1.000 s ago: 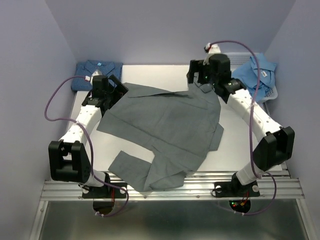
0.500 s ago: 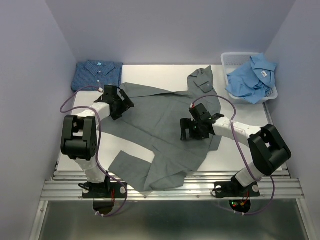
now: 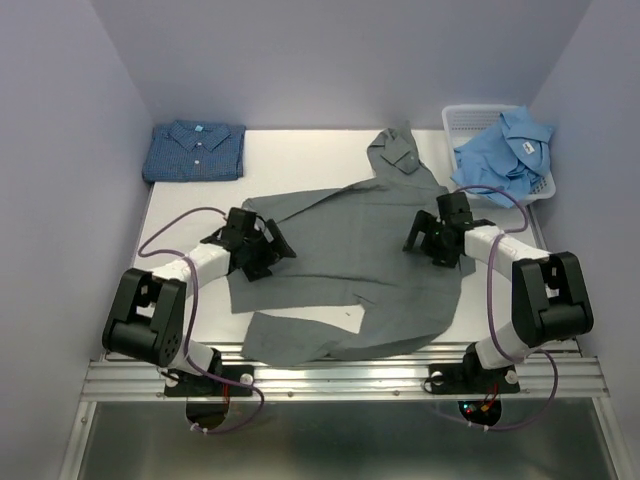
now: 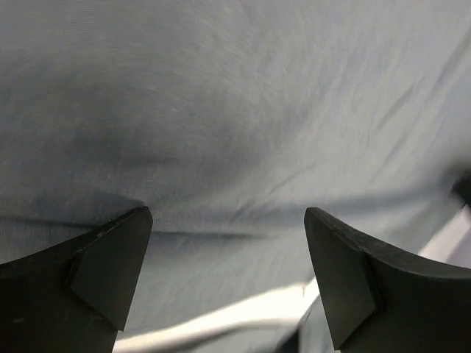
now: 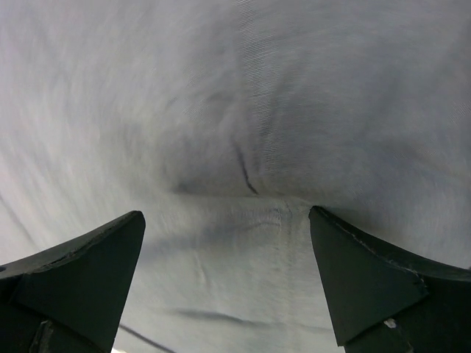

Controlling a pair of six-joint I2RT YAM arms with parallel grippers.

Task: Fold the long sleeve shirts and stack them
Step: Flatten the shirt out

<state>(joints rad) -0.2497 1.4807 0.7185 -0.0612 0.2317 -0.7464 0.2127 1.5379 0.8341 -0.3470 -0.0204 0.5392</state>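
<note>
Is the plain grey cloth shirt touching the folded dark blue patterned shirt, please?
Apart: top view shows white table between grey shirt and dark blue shirt.

Grey shirt (image 3: 350,250) spread rumpled at desk (image 3: 300,160) centre, collar toward right side, dark blue shirt (image 3: 195,150) folded, far-left corner, light blue shirt (image 3: 505,150) crumpled, far-right corner

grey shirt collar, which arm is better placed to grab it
Probably right: the right gripper is over the grey shirt nearer its collar; the left gripper is farther, across the shirt.
</note>
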